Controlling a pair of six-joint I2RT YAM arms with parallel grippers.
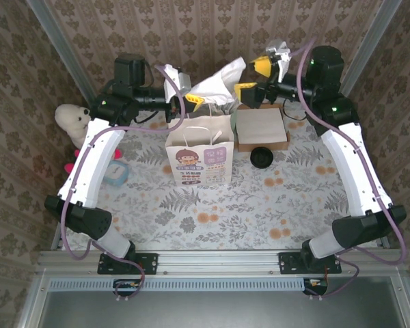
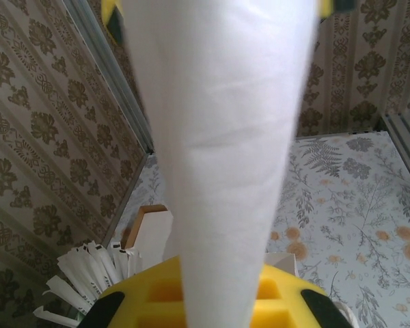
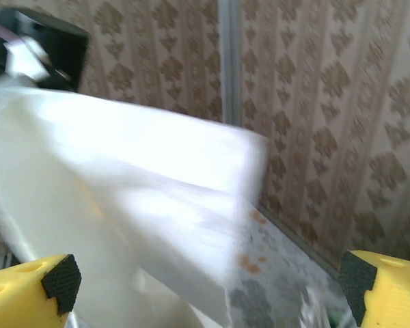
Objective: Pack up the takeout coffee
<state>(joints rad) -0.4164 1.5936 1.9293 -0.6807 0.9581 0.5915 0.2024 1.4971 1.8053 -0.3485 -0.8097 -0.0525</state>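
A flat round black disc lies on the table just right of the upright white paper bag [image 1: 199,154]. Above and behind the bag hangs a flat piece of white paper [image 1: 219,83]. My left gripper [image 1: 180,102] is shut on its left end. In the left wrist view the paper [image 2: 219,137] runs up from between my yellow jaws [image 2: 219,304]. My right gripper [image 1: 254,78] stands open at the paper's right end. Its yellow fingers [image 3: 34,287] are wide apart, with the blurred paper [image 3: 137,205] between them.
A brown cardboard box [image 1: 262,128] sits behind the black disc. A cream plush toy [image 1: 72,121] and a small blue object [image 1: 116,171] lie at the left edge. White wrapped straws [image 2: 82,280] show low in the left wrist view. Patterned walls close in the back and both sides.
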